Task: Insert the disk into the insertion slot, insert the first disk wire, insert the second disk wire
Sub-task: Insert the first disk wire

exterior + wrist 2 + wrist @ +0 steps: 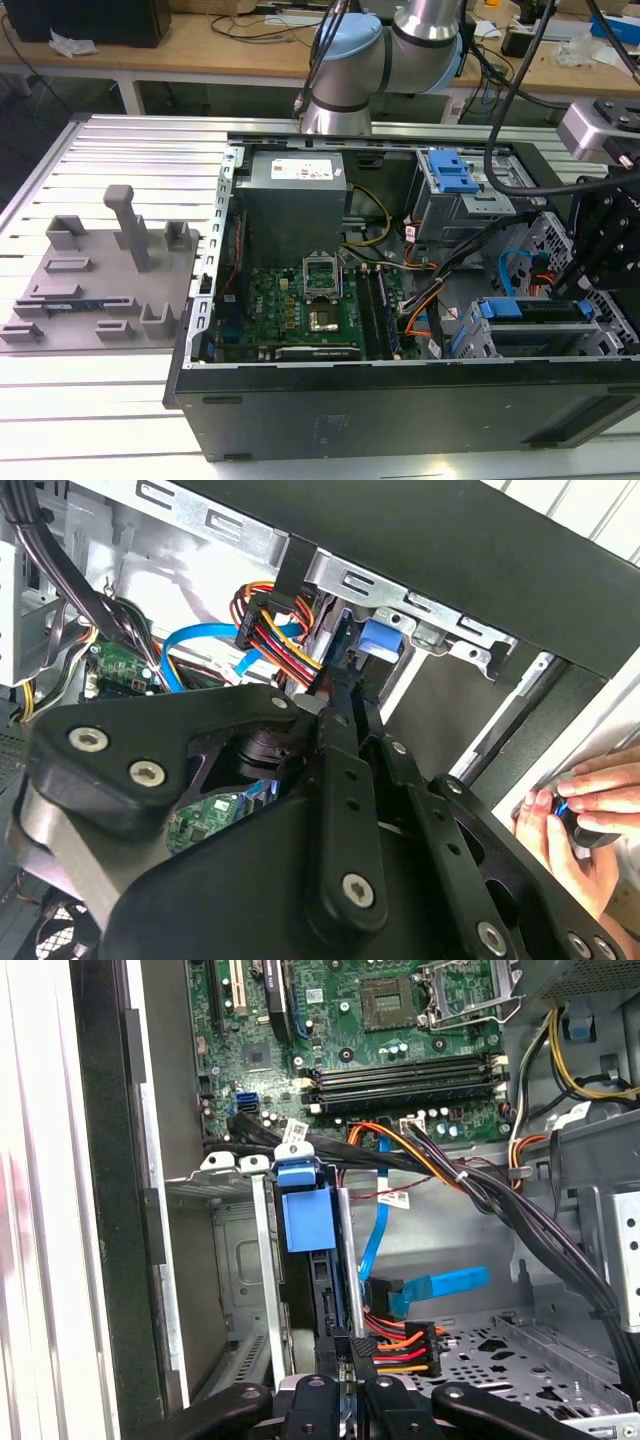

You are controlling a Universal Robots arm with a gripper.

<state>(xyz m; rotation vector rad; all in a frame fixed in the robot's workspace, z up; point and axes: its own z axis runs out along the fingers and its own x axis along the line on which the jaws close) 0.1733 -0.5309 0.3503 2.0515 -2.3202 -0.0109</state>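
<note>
The disk point(326, 1290), a dark slab with a bright-blue caddy point(301, 1216), stands edge-on in the insertion slot point(240, 1280) of the grey metal cage. In the exterior view the disk point(540, 311) lies in the cage point(478, 338) at the case's near right corner. My gripper point(346, 1385) is at the disk's end, its black fingers point(340, 730) shut on the edge. A black connector with red, orange and yellow wires point(400, 1348) hangs loose beside the fingers. A blue cable's connector point(388, 1295) lies just past it.
A taller grey box with a blue tab point(450, 180) stands behind the cage. The motherboard point(300, 305) covers part of the case floor and black cable bundles point(470, 1185) cross above the disk. A person's hand point(575, 815) holds a small dark object outside the case wall.
</note>
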